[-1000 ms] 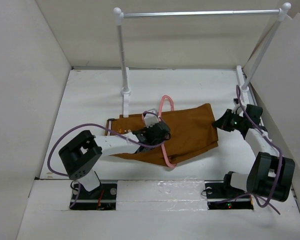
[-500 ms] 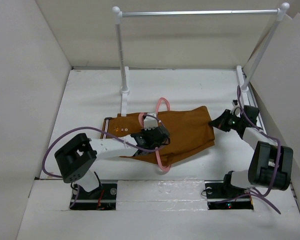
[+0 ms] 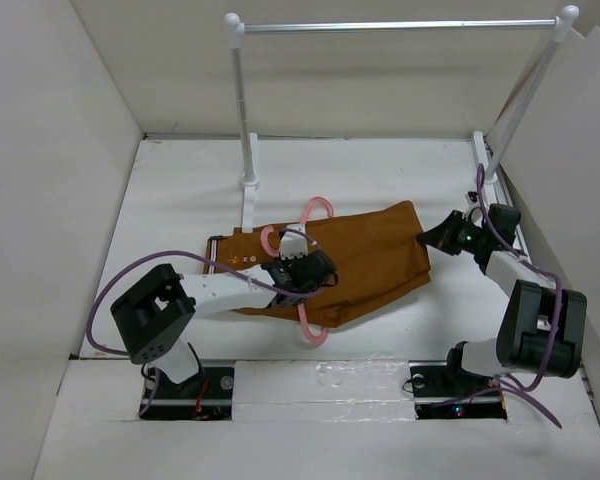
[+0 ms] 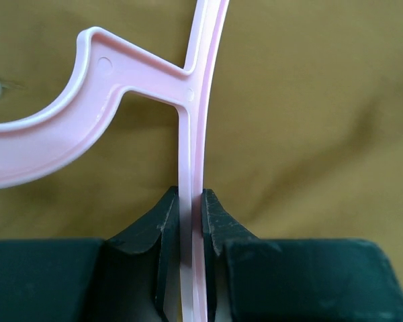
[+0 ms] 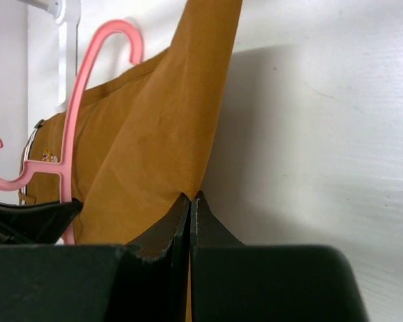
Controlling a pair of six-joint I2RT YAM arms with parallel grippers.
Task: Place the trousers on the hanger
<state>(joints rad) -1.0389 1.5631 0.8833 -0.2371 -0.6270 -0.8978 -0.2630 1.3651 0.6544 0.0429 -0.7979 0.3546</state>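
One pair of trousers (image 3: 365,262), one hanger (image 3: 318,205), one clothes rail (image 3: 395,27) and two arms are in view on the white table (image 3: 180,190).

The trousers lie folded on the table on the arms' side of the rail. Their long axis runs roughly along the rail's bar, slightly tilted. The waistband end lies toward the rail's left post and the other end toward its right post.

The hanger lies across the trousers, crosswise to them. Its curved hook points toward the waistband end, close to the foot of the left post, and its far end sticks out past the cloth edge farthest from the rail.

The left gripper (image 3: 302,268) sits over the trousers, nearer the left post than the right. In the left wrist view the gripper (image 4: 190,221) is clamped on the hanger's (image 4: 191,100) thin pink bar, one finger pressing each side, with brown cloth (image 4: 309,121) behind.

The right gripper (image 3: 435,238) is at the trouser end nearest the right post. In its wrist view the gripper (image 5: 190,204) is closed, pinching the cloth's (image 5: 168,134) edge, with the hanger (image 5: 77,100) beyond
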